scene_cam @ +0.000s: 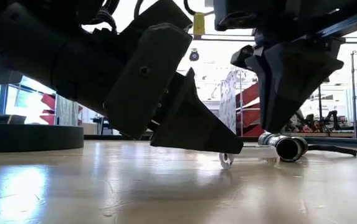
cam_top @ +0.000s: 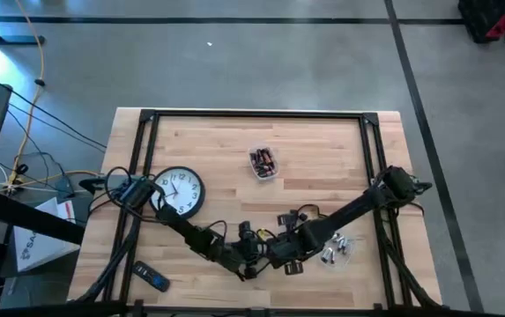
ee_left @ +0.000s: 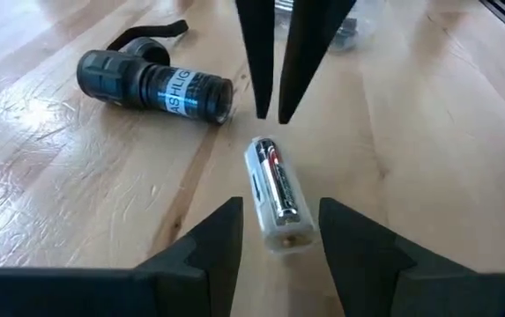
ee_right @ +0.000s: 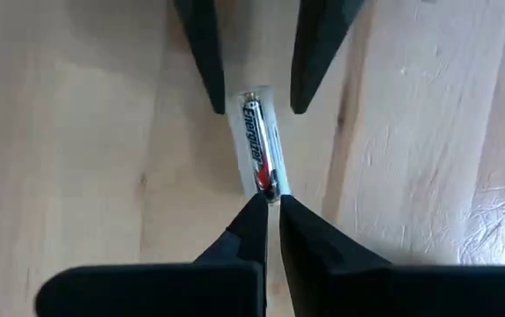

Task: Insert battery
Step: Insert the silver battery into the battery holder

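Pale wood tabletop (cam_top: 323, 150) carries two dark arms that meet at the lower centre of the high view, over one clear battery holder (ee_left: 277, 195) with a single battery (ee_left: 278, 180) inside. The left gripper (ee_left: 278, 233) hangs just above the holder's near end, its two fingers spread wide to either side without touching it. The right gripper (ee_right: 270, 211) points down at the opposite end, its two fingertips almost together and pinching nothing. One black flashlight (ee_left: 153, 84) lies on its side near the holder. Elsewhere on the table are one wall clock (cam_top: 180, 191), one small tray of batteries (cam_top: 263, 163) and one remote (cam_top: 152, 279).
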Tool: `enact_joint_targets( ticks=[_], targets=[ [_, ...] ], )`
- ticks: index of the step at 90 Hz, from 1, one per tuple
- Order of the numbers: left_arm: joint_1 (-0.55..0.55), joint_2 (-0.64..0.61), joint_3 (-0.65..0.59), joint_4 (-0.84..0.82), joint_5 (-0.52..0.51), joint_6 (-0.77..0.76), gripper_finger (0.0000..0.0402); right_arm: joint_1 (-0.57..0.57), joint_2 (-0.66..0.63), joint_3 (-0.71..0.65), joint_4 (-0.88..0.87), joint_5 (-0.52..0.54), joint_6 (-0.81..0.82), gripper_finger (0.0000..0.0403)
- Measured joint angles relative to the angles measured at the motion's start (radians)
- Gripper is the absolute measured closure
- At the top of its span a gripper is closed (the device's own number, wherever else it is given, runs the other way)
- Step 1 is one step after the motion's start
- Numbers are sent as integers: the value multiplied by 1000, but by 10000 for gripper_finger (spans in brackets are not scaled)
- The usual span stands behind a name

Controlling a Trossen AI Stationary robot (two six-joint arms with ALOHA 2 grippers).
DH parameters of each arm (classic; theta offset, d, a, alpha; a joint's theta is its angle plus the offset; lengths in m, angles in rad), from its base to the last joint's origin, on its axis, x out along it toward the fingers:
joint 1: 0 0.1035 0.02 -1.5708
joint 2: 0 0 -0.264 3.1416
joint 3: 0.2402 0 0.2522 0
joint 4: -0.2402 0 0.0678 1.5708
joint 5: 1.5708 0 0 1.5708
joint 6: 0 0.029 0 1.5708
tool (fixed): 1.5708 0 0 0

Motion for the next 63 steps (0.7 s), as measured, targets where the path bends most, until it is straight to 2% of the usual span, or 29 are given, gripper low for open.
enact_joint_targets(
  ticks=[28, 63],
  targets=[
    [-4, -1, 0, 16, 6, 12, 268, 12, -1, -87, 158, 23, 38, 403],
    [-26, -41, 2, 11, -51, 63, 268, 35, -3, -89, 177, 8, 83, 403]
  ],
)
